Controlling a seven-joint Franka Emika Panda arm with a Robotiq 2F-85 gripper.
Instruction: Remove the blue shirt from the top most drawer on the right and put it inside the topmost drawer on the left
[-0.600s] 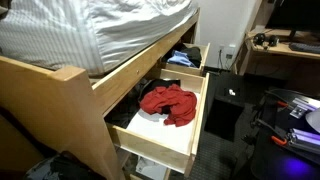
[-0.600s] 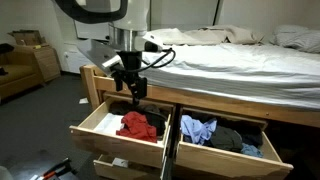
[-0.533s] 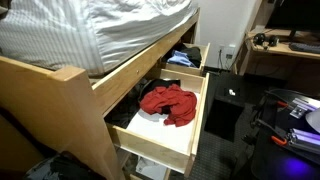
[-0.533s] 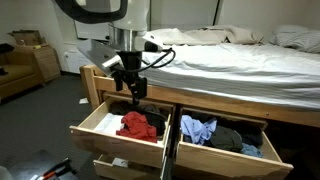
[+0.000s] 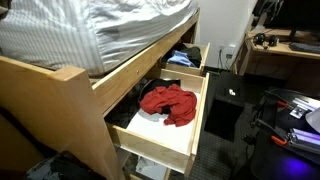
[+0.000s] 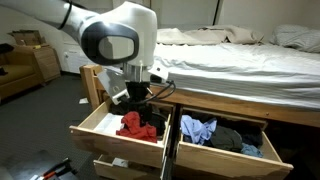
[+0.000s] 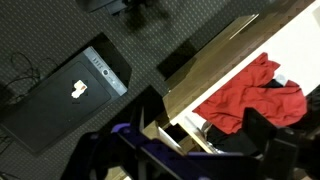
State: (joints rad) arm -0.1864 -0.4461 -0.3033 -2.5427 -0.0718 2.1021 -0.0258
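My gripper (image 6: 140,104) hangs over the floor in front of the open pale wooden left drawer (image 6: 112,140), high up and away from the crumpled red cloth (image 6: 135,124) that lies toward its right edge. In the wrist view my 2 dark fingers (image 7: 264,130) stand wide apart with nothing between them, so I carry nothing. The rumpled light-blue shirt (image 6: 197,128) I am after is not here — it lies in the open wooden right drawer (image 6: 228,162), bunched toward that drawer's left edge and touching a heap of dark clothes (image 6: 238,142) on its right. The step in hand, as I judge it, is to get across and take the shirt. To do it well I should stay high so my fingers clear the 2 side walls that meet between the drawers. Then I should travel along the front edges rather than the back and come down on the highest fold of blue with the jaws wide. The pinch needs enough layers that the whole shirt rises and the dark clothes are left behind. Room is tight at the back: the wooden bed rail (image 6: 230,106) and the white mattress (image 6: 240,55) sit over the rear edges of both drawers, so I judge the free space to be above the front halves only. Beyond the front edges lies dark floor — a flat black box (image 7: 65,95) shows there in the wrist view.
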